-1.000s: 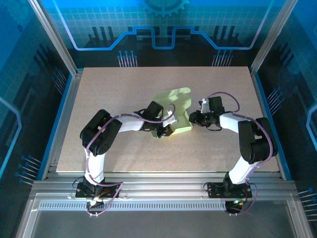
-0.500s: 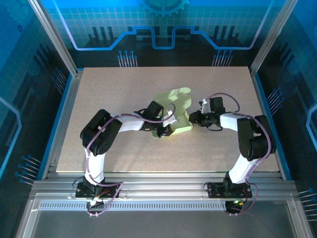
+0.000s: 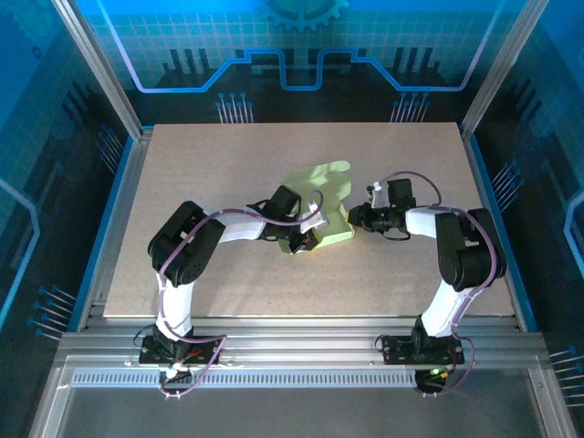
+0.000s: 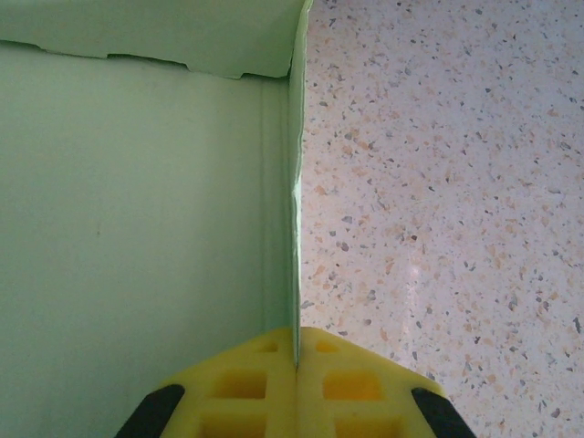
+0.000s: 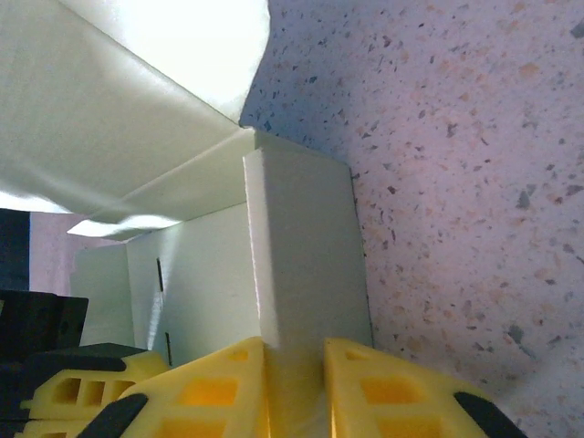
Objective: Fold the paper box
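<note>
On my overhead feed, the speckled counter point(image 3: 228, 283) spreads wide beneath both arms. The paper box point(image 3: 330, 187) sits near its middle, a little to the right. It is pale lime-green card and only partly folded. A flat stretch with rounded tabs lies toward the far side, and a raised wall stands along its near edge.

The left arm point(image 3: 239, 226) reaches in from the left and the right arm point(image 3: 461, 255) bends in from the right. They meet the box at the middle of that near wall and at the right side wall.

The left pincer point(image 3: 308, 239) is around the wall's middle. On my left wrist feed its yellow pads point(image 4: 246, 383) are pressed together on the thin upright edge of the card. The box's inside face is to the left of that edge and bare counter is to the right, so I read that pincer as clamped on the box.

The right pincer point(image 3: 354, 219) is at the box's right end. On my right wrist feed its yellow pads point(image 5: 205, 392) sit on either side of a narrow upright folded panel of the card, closing on it, with a larger flap angled above.
</note>
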Available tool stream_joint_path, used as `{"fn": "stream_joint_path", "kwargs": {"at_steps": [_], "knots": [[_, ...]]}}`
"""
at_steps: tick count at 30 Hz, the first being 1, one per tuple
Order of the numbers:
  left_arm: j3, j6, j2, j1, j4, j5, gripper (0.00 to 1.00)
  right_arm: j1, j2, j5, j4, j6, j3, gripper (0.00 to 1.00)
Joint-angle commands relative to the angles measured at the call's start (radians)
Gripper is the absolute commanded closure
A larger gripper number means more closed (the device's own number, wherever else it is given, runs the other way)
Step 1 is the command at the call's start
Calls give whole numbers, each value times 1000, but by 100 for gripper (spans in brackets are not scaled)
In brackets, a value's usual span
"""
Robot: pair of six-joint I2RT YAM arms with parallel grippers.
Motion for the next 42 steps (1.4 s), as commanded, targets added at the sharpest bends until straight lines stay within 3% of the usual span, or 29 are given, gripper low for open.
{"fn": "stream_joint_path", "kwargs": {"at_steps": [1, 18, 28, 42], "knots": [[-17, 25, 68, 0, -125, -53, 100, 23, 53, 88, -130, -32, 18, 79], [-31, 26, 62, 13, -120, -51, 100, 147, 76, 316, -320, -95, 124, 84], [-37, 26, 59, 19, -116, -46, 100, 220, 84, 459, -416, -132, 187, 94], [-40, 26, 57, 22, -116, -48, 100, 359, 114, 746, -587, -210, 314, 100]]}}
